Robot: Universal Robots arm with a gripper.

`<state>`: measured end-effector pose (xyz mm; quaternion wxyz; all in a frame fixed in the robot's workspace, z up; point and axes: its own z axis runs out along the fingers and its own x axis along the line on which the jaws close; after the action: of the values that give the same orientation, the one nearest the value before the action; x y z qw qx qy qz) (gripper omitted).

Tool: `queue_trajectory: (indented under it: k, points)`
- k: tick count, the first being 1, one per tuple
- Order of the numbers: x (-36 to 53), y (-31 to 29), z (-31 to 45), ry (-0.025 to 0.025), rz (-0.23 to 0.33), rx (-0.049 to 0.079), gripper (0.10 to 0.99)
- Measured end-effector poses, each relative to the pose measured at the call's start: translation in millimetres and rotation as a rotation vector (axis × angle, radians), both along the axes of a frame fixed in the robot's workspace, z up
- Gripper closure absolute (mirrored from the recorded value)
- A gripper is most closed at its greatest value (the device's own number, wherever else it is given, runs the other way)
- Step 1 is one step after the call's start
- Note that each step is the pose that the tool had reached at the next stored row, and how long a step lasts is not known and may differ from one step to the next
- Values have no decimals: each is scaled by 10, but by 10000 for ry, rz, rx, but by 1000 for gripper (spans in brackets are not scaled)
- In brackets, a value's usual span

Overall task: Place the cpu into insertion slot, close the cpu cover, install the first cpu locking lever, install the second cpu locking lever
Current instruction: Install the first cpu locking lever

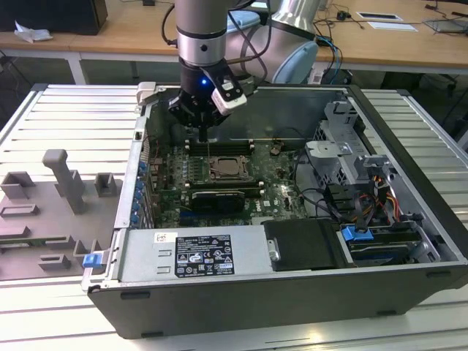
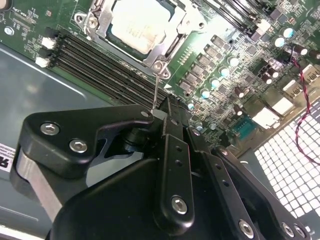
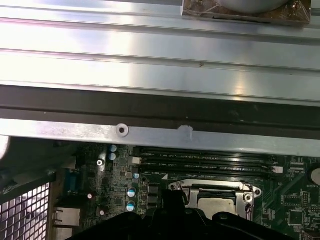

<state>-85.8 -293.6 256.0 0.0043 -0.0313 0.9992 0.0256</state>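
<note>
Workshop bench of pale ribbed aluminium slats, wooden desks behind. On it, lying open, a dark computer case with the green motherboard flat on its floor. Beside the case, at the exterior view's left, a grey moulded fixture tray.

At the board's middle, the insertion slot, square, edges running parallel to the case walls. Seated flat in it, the cpu, pale metal top facing up, no long axis to speak of. Around the chip, the cpu cover, folded down with its window framing the chip, apparently flush. A thin metal locking lever standing up off the socket's corner, rising to the fingertips.

Directly above the socket's far edge, the gripper, pointing straight down. In the second wrist view, gripper fingers drawn tight together, pinching the top end of that lever.

Just beyond the socket, long black memory slots parallel to the case's far wall; little room between slots and wall. Nearer side: a black card close to the socket. Toward the exterior view's right, drive cages and loose cables, well apart from the socket.
</note>
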Motion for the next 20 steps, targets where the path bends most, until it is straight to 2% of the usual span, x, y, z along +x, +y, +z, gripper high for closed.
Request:
queue_trajectory:
  k: [4,11,15,16,20]
  points:
    - [48,0,-1,0,0,0,980]
    - [200,0,-21,-2,0,16,980]
    - [240,1,-46,-2,-1,241,980]
    - [280,0,-82,0,-1,255,980]
    - [345,1,-171,0,1,255,980]
